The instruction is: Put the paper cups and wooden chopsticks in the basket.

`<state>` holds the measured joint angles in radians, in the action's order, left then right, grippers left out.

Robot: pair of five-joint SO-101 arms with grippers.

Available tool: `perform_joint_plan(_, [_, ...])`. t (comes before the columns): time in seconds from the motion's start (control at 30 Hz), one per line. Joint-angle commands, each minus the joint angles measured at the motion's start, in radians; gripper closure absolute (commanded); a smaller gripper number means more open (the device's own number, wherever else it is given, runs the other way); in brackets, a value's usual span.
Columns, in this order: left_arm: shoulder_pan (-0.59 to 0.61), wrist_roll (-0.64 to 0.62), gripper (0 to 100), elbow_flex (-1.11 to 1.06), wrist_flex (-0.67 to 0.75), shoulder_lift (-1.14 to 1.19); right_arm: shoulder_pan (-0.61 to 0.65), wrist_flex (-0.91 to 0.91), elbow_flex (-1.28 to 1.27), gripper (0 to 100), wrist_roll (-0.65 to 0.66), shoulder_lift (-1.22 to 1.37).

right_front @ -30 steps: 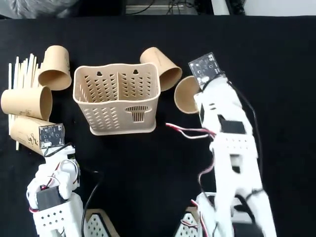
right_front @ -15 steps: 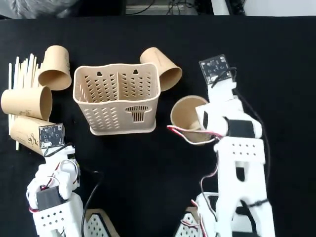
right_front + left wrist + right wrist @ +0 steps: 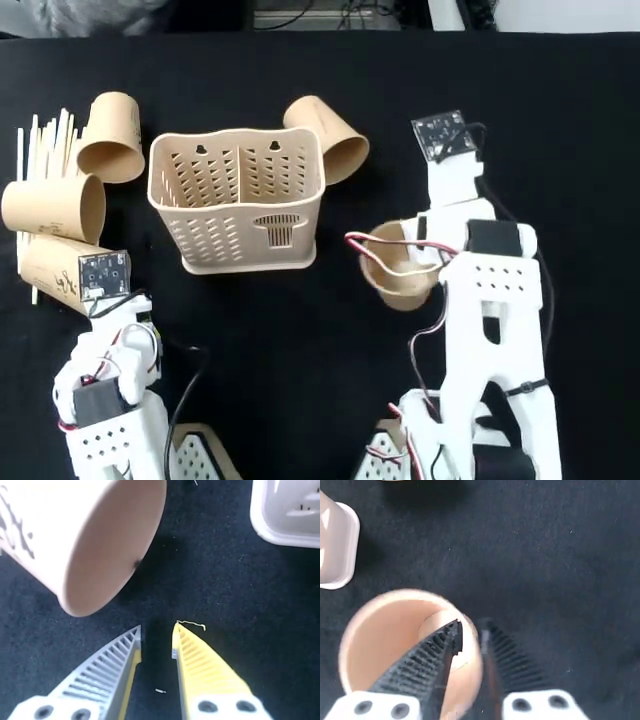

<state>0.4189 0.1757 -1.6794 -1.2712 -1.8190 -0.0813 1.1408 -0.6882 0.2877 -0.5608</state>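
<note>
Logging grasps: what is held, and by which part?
Right gripper holds a paper cup by its rim, one finger inside; left gripper holds nothing.

Basket standing mid-table, cups and chopsticks lying around it.

The basket [image 3: 237, 200] is sitting near the middle of the table [image 3: 560, 120]. By the left edge, the far cup [image 3: 110, 137], middle cup [image 3: 55, 207] and near cup [image 3: 50, 268] are lying beside and over the wooden chopsticks [image 3: 45, 145]. A fourth cup [image 3: 328, 137] is lying just behind the basket's right corner. The held cup [image 3: 400, 292] is sitting upright to the basket's right, with the right gripper [image 3: 470, 630] straddling its wall.
</note>
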Motion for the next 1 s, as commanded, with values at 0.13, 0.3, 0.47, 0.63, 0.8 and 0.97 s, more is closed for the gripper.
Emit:
perform_joint_plan(0.13, [0.001, 0.006, 89, -0.019, -0.003, -0.006, -0.035, 0.002, 0.056, 97.1, 0.048, 0.008])
perform_joint_plan(0.3, [0.001, 0.006, 89, -0.019, -0.003, -0.006, -0.097, 0.003, 0.048, 97.0, 0.094, 0.010])
perform_joint_plan(0.47, [0.001, 0.006, 89, -0.019, -0.003, -0.006, -0.115, -0.018, -0.025, 96.9, 0.150, 0.010])
perform_joint_plan(0.63, [0.001, 0.006, 89, -0.019, -0.003, -0.006, -0.117, -0.063, -0.085, 96.9, 0.155, 0.010])
perform_joint_plan(0.8, [0.001, 0.006, 89, -0.019, -0.003, -0.006, -0.112, -0.055, -0.094, 97.4, 0.155, 0.010])
perform_joint_plan(0.97, [0.001, 0.006, 89, -0.019, -0.003, -0.006, -0.118, -0.054, -0.087, 98.7, 0.153, -0.001])
